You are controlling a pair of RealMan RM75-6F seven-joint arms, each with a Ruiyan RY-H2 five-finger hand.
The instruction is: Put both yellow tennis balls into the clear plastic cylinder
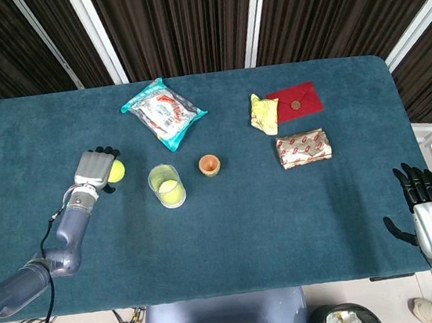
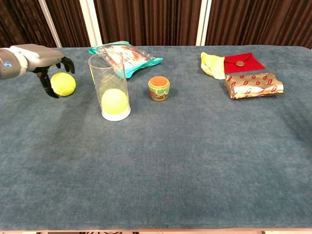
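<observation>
Head and chest views of a blue-green cloth-covered surface. Left of centre stands the clear plastic cylinder, upright and open at the top, with one yellow tennis ball resting on its base. The second yellow tennis ball lies on the surface to the left of the cylinder, apart from it.

The left robot hand is at this second ball, at the left of both frames. Its back covers the ball's left part in the head view; in the chest view dark fingers curl over the top of the ball and the thumb reaches down at its left side. Whether the hand has closed firmly on the ball cannot be told; the ball sits on the surface.

The right robot hand shows only in the head view, over the lower right corner of the surface, fingers straight and apart, holding nothing.

Other items: a small orange cup just right of the cylinder; a teal snack bag behind it; at upper right a yellow packet, a red envelope and a patterned wrapped parcel.
</observation>
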